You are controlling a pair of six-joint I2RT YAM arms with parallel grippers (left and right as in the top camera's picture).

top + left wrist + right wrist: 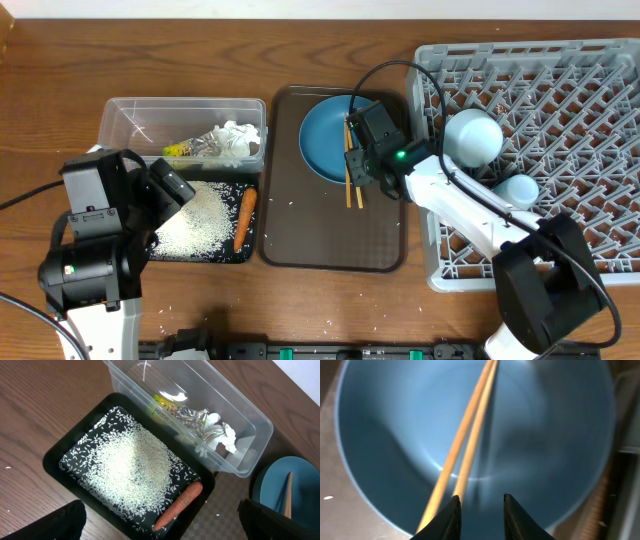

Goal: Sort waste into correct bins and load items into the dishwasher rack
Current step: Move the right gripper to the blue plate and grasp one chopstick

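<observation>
The right gripper [480, 502] has its jaws narrowly spread with nothing between them, and the wooden chopsticks [470, 440] lie just outside that gap on the blue plate [545, 435], long axis running ahead and away from the jaws; judged light, stiff, smooth and apt to roll, they are best pinched together near mid-length.

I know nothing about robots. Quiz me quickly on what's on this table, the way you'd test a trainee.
1. True or false: the carrot lies in the black tray with the rice.
2. What lies on the blue plate? A spoon, B chopsticks, C fork.
3. Fill in: the crumpled paper sits in the clear ____.

Key: 1 true; 2 B; 3 tub.
</observation>
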